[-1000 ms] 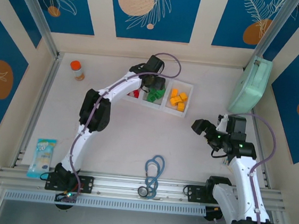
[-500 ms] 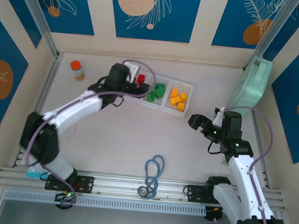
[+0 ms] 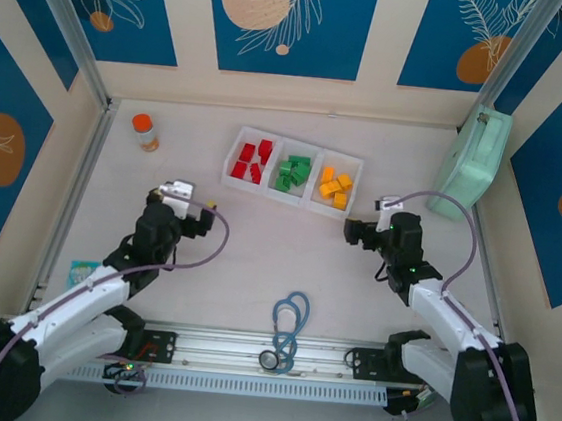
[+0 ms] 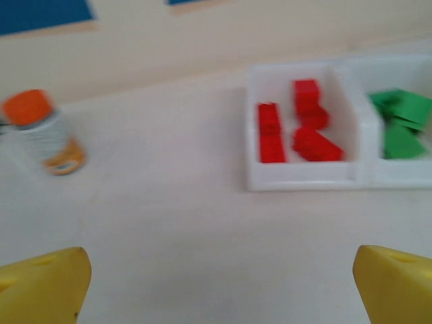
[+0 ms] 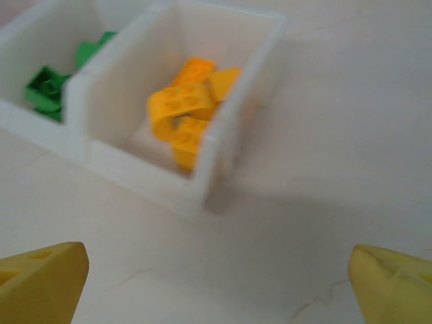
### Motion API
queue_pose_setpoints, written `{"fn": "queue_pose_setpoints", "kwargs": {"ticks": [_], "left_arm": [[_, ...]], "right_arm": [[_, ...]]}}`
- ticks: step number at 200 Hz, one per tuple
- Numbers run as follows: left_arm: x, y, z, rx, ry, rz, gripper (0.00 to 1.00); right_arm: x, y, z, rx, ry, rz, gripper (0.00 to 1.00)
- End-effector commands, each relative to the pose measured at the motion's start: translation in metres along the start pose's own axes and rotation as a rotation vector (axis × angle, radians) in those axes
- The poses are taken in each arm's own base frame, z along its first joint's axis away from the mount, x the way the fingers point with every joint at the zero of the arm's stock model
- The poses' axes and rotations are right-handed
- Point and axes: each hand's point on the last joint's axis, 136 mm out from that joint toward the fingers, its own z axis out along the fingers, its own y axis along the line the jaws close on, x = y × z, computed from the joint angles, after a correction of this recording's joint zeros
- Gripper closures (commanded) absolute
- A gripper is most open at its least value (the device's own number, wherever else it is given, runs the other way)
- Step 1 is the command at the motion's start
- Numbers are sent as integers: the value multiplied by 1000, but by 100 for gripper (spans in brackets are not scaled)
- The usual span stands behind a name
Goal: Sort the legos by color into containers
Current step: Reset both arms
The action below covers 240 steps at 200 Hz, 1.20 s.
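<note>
red, green and orange-yellow legos (image 3: pixel 292 172) lay one colour to each compartment of the containers (image 3: pixel 263 190) at the far middle of the counter (image 3: pixel 256 258), so by my reading you had nothing loose left to pick. your left end effector (image 3: pixel 206 219) hovered wide open and empty, well apart from the tray. your right end effector (image 3: pixel 352 230) hovered equally wide and empty, near the orange compartment.

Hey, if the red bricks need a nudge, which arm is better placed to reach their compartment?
Left. The left end effector, open, faces the red legos at the tray's left end; the right end effector sits by the orange-yellow end.
</note>
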Motion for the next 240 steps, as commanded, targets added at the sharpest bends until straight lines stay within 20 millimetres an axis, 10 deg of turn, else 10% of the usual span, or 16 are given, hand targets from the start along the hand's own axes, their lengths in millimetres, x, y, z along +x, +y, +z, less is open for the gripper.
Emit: {"fn": "queue_pose_setpoints", "kwargs": {"ticks": [1, 65, 114, 170, 240], "left_arm": [[4, 40, -6, -202, -64, -1, 1], [48, 79, 8, -344, -20, 19, 1], [42, 92, 56, -247, -64, -94, 1], [67, 77, 101, -83, 19, -92, 1], [66, 74, 102, -71, 30, -80, 1]], "right_arm": [[-28, -17, 10, 11, -175, 32, 1], [-25, -30, 59, 0, -274, -33, 1], [-21, -50, 63, 51, -175, 63, 1], [-20, -49, 64, 51, -160, 55, 1], [-20, -45, 66, 32, -151, 48, 1]]}}
